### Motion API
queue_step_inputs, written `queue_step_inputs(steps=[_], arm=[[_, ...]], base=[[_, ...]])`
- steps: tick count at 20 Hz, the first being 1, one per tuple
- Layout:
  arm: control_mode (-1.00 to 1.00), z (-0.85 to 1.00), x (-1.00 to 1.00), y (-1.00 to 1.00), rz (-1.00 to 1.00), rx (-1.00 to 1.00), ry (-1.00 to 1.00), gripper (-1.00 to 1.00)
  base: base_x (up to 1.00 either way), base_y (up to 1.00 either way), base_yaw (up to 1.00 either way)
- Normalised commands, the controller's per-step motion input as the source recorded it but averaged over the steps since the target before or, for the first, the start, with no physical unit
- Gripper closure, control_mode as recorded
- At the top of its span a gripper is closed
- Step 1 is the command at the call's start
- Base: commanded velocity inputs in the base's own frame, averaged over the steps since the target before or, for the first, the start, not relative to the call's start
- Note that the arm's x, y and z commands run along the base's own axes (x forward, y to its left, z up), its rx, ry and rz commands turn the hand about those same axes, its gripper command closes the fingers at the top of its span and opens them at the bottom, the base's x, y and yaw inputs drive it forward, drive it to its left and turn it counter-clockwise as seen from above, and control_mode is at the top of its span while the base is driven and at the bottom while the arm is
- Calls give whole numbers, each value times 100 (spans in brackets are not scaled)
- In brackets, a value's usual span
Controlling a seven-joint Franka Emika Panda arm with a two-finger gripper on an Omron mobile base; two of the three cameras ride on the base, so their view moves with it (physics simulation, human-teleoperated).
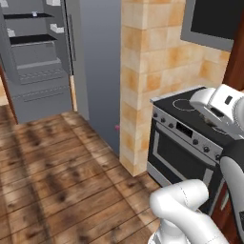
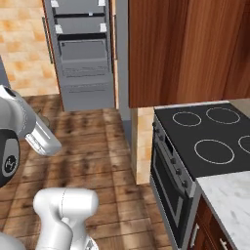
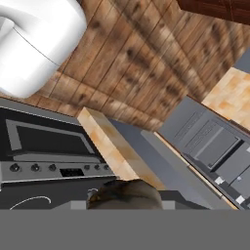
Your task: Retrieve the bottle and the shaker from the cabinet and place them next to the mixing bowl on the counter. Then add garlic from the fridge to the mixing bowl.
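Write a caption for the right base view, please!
Open grey fridge across the wooden floor, black stove at the right.

We find no legible text, brand, number or sign anywhere here: the control panel of the black oven with its row of round knobs (image 1: 189, 135) carries a dark display we cannot read, and the tall grey fridge with white door bins (image 2: 84, 53) bears no lettering.

fridge (image 1: 38, 57) cropped at the top edge, counter (image 2: 229, 205) cut by the corner, held brownish lump (image 3: 126, 194) unidentifiable
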Motion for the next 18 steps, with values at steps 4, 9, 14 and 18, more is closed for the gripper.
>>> queue_step_inputs(steps=[4, 9, 14, 18], arm=[[100, 0, 0, 0, 0, 0, 0, 100], [100, 0, 0, 0, 0, 0, 0, 100], [100, 0, 0, 0, 0, 0, 0, 100], [100, 0, 0, 0, 0, 0, 0, 100]], base=[[-58, 7, 0], [-57, 4, -3], [-54, 4, -5], [-51, 3, -8]])
